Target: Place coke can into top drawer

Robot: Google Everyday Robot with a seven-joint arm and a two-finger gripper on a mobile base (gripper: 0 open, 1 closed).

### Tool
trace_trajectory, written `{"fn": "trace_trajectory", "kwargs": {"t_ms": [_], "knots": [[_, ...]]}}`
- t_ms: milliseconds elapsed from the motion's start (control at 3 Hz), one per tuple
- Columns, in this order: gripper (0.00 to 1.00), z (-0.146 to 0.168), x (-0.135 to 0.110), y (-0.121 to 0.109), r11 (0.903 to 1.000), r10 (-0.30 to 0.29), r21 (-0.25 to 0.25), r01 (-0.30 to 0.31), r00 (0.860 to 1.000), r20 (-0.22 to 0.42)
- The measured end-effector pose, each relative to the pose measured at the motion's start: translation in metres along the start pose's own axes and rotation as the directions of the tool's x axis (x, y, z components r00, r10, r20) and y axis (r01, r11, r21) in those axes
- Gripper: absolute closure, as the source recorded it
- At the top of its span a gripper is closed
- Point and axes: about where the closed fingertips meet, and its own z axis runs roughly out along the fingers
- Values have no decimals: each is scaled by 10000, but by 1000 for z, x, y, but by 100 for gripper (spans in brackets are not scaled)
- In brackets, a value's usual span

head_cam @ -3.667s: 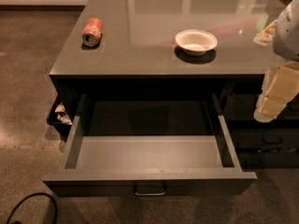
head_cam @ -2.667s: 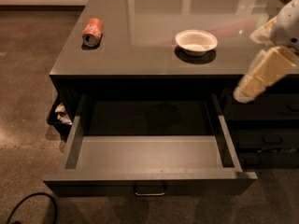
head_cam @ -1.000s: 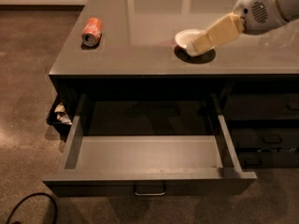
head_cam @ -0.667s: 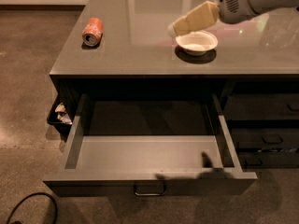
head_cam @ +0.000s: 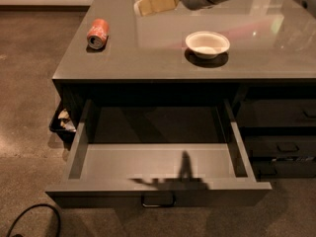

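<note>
The coke can (head_cam: 97, 33) lies on its side near the left edge of the grey countertop (head_cam: 163, 58), one silver end facing the front. The top drawer (head_cam: 158, 162) is pulled fully out below the counter, its grey floor bare, a small curved handle (head_cam: 158, 200) on its front. My gripper (head_cam: 140, 6), with pale yellow fingers, hangs over the counter at the top middle, up and to the right of the can and apart from it. It holds nothing. The arm casts a shadow on the drawer's front part.
A round white bowl (head_cam: 207, 44) sits on the counter right of centre. Narrower dark stacked drawers (head_cam: 281, 132) are at the right. A small bin with crumpled paper (head_cam: 63, 121) stands left of the cabinet. A black cable (head_cam: 29, 221) lies on the floor at bottom left.
The arm has swung from the right side up and leftwards across the counter, past the bowl, toward the can. The can, bowl and drawer have not moved.
</note>
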Motion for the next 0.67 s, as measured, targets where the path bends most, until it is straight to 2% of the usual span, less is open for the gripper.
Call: {"fn": "trace_trajectory", "kwargs": {"t_ms": [333, 667], "knots": [[0, 0, 0, 0, 10000, 0, -2, 0, 10000, -1], [0, 23, -6, 13, 9973, -19, -737, 3, 9998, -207]]}}
